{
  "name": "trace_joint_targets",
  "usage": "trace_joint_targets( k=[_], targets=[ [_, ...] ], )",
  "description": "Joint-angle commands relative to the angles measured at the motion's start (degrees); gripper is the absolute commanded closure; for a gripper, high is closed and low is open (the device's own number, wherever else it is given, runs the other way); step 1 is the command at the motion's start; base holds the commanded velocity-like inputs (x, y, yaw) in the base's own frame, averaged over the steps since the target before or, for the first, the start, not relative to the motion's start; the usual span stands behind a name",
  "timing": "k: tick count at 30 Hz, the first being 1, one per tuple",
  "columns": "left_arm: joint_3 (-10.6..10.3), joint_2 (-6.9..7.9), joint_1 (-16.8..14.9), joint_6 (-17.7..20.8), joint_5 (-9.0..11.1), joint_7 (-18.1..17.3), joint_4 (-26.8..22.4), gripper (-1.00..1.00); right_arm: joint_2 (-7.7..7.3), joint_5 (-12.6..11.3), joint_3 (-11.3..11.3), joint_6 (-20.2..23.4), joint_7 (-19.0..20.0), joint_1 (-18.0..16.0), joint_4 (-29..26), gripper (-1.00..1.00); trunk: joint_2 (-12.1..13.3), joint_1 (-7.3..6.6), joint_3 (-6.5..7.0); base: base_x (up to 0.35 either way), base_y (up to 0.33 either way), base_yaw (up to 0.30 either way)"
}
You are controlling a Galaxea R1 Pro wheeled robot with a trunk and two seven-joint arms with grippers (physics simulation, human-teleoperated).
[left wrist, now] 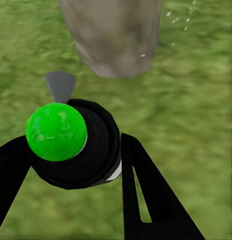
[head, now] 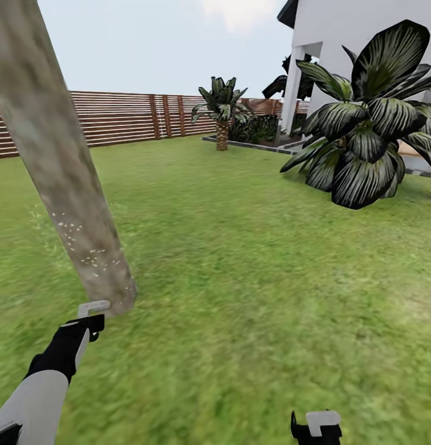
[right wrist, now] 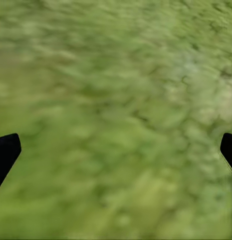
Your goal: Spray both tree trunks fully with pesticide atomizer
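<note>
From the head camera, the tree trunk (head: pixel 60 179) leans across the left of the picture, rising from the lawn (head: pixel 252 278). The left gripper (head: pixel 91 312) reaches out low, just beside the trunk's foot, which suits a spray aimed at the lowest bark. Whitish specks of pesticide (head: pixel 85 247) dot the lower trunk and drift a little over the grass to its left; the upper trunk looks bare of them, so by appearance the covering is only partly done. The right gripper (head: pixel 317 426) sits at the bottom edge, well apart from the tree, seemingly kept out of the way since it has no part in the spraying. A slatted wooden fence (head: pixel 116 117), a striped palm plant (head: pixel 370 123) and a white house wall (head: pixel 357 37) close the far side.

In the left wrist view, the pesticide atomizer (left wrist: pixel 81 147) is clamped between the two black fingers (left wrist: pixel 145 195), its rounded top showing bright green here, not red. A grey nozzle piece juts from it toward the trunk base (left wrist: pixel 113 37), which stands close ahead, so the bottle is held pointing straight at the bark. A few specks (left wrist: pixel 178 20) float beside the trunk.

In the right wrist view, blurred grass (right wrist: pixel 116 115) lies beneath, and the two dark fingertips (right wrist: pixel 6 152) sit at opposite edges, wide apart with nothing between them.
</note>
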Motion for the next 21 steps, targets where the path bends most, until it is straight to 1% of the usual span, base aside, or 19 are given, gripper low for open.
trace_joint_targets(
  k=[1,9,15,17,21],
  targets=[
    [0.06,0.0,0.01,0.01,-0.02,-0.02,-0.01,1.0,0.0,0.0,-0.02,0.0,0.0,0.03,0.0,-1.0,0.0,0.0,0.0,0.094,-0.265,0.013],
    [0.04,0.0,0.0,0.02,-0.1,-0.02,-0.01,1.0,-0.08,0.0,0.01,0.0,0.0,0.02,-0.04,-1.0,0.0,0.0,0.0,0.096,-0.265,0.001],
    [0.0,-0.04,-0.03,0.02,-0.14,-0.02,-0.01,1.0,-0.02,0.0,0.02,0.0,0.0,0.02,-0.04,-1.0,0.0,0.0,0.0,0.156,-0.259,0.004],
    [-0.07,-0.07,-0.03,0.04,-0.16,-0.02,-0.01,1.0,0.0,0.0,0.02,0.0,0.0,0.03,-0.02,-1.0,0.0,0.0,0.0,0.167,-0.255,0.159],
    [-0.09,-0.09,-0.04,0.07,-0.18,-0.02,-0.01,1.0,0.0,0.0,0.02,0.0,0.0,-0.02,-0.04,-1.0,0.0,0.0,0.0,0.162,-0.255,0.258]
  ],
)
